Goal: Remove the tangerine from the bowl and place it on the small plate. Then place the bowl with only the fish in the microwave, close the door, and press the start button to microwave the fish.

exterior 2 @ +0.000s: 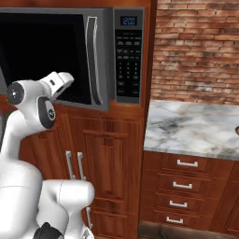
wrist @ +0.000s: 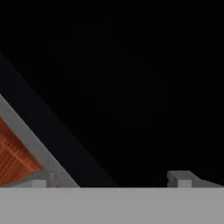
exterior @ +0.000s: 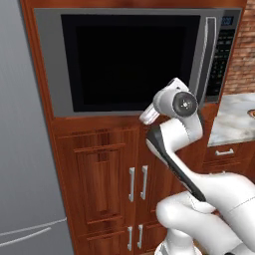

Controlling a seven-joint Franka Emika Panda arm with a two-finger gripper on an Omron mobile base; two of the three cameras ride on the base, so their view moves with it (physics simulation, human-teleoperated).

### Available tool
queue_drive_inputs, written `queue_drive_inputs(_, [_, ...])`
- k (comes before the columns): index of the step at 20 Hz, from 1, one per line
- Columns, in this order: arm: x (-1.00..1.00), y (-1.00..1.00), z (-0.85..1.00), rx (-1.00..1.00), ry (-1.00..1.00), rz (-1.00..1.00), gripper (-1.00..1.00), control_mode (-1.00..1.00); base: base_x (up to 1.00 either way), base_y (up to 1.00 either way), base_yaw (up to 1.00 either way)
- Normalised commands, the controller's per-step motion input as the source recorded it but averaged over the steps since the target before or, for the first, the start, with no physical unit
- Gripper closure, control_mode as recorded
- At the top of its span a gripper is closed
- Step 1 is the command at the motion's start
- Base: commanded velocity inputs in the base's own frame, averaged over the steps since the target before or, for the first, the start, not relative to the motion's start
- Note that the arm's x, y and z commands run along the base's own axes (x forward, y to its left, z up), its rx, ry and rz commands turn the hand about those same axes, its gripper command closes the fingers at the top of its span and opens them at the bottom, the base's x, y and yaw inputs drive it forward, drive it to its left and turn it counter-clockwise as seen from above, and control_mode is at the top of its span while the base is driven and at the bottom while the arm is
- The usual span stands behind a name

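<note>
The microwave [exterior: 47, 60] sits built into the wooden cabinet wall, and its door [exterior 2: 106, 60] is shut. The dark window [exterior: 134, 60] shows nothing of the inside. A long curved silver handle [exterior: 205, 55] runs down the door's right side, next to the black keypad [exterior 2: 128, 60] with its blue display [exterior 2: 128, 21]. My gripper [wrist: 111, 179] is open and empty, close in front of the window's lower corner; its fingertips [wrist: 181, 178] stand far apart. In the base views the hand [exterior: 149, 114] [exterior 2: 60, 83] points at the door's lower right. The tangerine, bowl, fish and small plate are out of view.
A tall grey fridge [exterior: 20, 149] stands left of the microwave. Brown cabinet doors [exterior: 99, 179] lie below it. To the right a marble counter [exterior 2: 196, 126] runs over drawers [exterior 2: 186, 177], backed by a brick wall [exterior 2: 196, 46]. A sliver of something round [exterior 2: 237, 130] shows at the counter's right edge.
</note>
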Motion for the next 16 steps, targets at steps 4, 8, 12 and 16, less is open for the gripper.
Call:
queue_drive_inputs(4, [0.74, -0.04, 0.00, 0.03, 0.18, 0.15, -1.00, -1.00, 0.00, 0.00, 0.00])
queue_drive_inputs(8, [0.61, -0.01, -0.04, 0.05, 0.07, 0.13, -1.00, -1.00, 0.00, 0.00, 0.00])
queue_drive_inputs(12, [0.63, 0.00, -0.06, 0.03, 0.10, 0.13, -1.00, -1.00, 0.00, 0.00, 0.00])
queue_drive_inputs(16, [-0.17, 0.00, -0.03, 0.00, 0.07, 0.12, -1.00, -1.00, 0.00, 0.00, 0.00])
